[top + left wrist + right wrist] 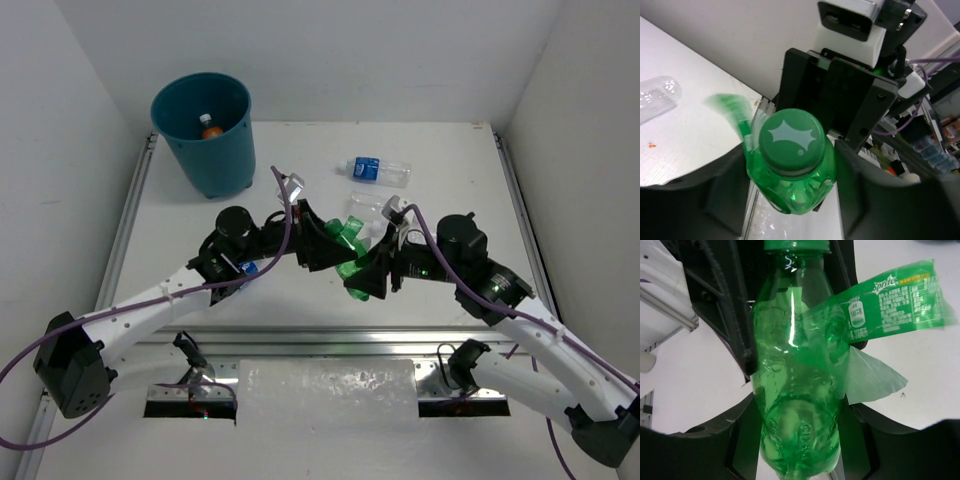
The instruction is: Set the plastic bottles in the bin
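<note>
White table (pixel 460 160), matte, boxed in by plain white walls (pixel 400 60) on the left, far and right sides. Metal rails (pixel 130 220) run along the table's left, right and near edges.

Teal bin (pixel 215 165) stands upright at the far left corner of the table. One orange-labelled bottle (pixel 210 128) lies inside it on the bottom.

Both arms reach in to mid-table and meet there. Left gripper (pixel 318 245) comes from the left, right gripper (pixel 372 275) from the right, tips facing each other.

Green bottle (pixel 352 255) sits between them, off the table, well apart from the bin. Translucent green plastic, body full and not crumpled. Left gripper is closed on its top end, one finger pressed on each side just below the cap (pixel 792 137). Right gripper is clamped on the lower body, fingers tight on both sides.

Blue-labelled bottle (pixel 378 171), clear, lies on its side on the far part of the table, right of centre. Clear bottle (pixel 368 206) with no label lies just near of it, beside the right gripper.

Green label (pixel 895 305) has come loose and sticks out sideways like a flag; printed side shows. Cap is green with a pale star shape on top.
</note>
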Motion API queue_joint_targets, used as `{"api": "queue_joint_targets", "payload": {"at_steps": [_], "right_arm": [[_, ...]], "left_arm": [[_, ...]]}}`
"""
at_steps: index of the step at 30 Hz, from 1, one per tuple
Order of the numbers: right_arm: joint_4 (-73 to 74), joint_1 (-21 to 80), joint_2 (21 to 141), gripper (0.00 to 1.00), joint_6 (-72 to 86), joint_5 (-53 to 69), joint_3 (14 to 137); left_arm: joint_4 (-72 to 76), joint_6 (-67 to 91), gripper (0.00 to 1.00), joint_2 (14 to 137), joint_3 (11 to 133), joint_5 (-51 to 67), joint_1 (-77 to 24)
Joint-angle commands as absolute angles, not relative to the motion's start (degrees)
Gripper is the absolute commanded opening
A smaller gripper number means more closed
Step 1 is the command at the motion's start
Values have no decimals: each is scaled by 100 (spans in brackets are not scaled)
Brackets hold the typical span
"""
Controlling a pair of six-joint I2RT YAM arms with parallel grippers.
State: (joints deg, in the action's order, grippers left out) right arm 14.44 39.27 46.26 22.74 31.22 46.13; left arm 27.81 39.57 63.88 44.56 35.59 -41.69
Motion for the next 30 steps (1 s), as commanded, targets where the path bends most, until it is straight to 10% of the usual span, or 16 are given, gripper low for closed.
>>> {"api": "queue_joint_targets", "payload": {"at_steps": [1, 5, 8, 10, 11, 30], "right_arm": [[888, 3937, 4605, 19, 2276, 3288, 4790], [879, 3938, 4606, 32, 2364, 3033, 4808], [870, 3938, 4500, 46, 2364, 2822, 4755], [888, 3946, 4325, 93, 2382, 2646, 4650], [896, 3938, 4263, 99, 2364, 2576, 4615], [3313, 3938, 3367, 99, 1881, 940, 4966]], "left_arm": [[3103, 3964, 41, 6442, 4702, 3674, -4280], [2893, 3973, 0, 6416, 4790, 3613, -4289], [2393, 3859, 0, 6285, 4948, 3088, -4289], [1946, 3745, 0, 6153, 5114, 2579, -4289], [1768, 3709, 0, 6118, 5185, 2410, -4289], [-2046, 2709, 0, 7697, 9664, -2899, -1708]]}}
